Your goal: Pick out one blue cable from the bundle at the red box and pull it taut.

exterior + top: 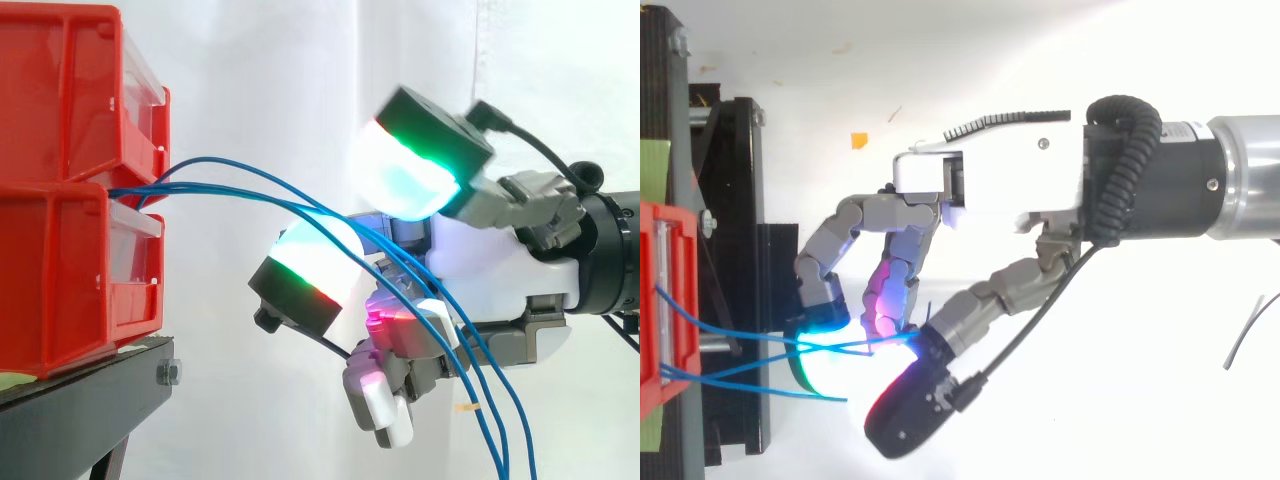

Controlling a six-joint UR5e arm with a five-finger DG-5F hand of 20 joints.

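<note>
Three thin blue cables (250,190) leave the gap between two stacked red bins (60,200) at the left. They arc rightward, then droop past the hand (490,260) to the bottom edge, still slack. The hand reaches in from the right, its fingers bent but spread. Two big glowing fingertips (400,170) stand one above the other with a gap between them. The cables run through that gap and over the lower pad. In the top view the cables (730,330) cross beside the cyan pad of the hand (990,180). No pinch shows.
The bins rest on a black stand (90,385), which the top view shows along the left edge (740,250). A white curtain hangs behind. A small orange scrap (859,140) lies on the white floor.
</note>
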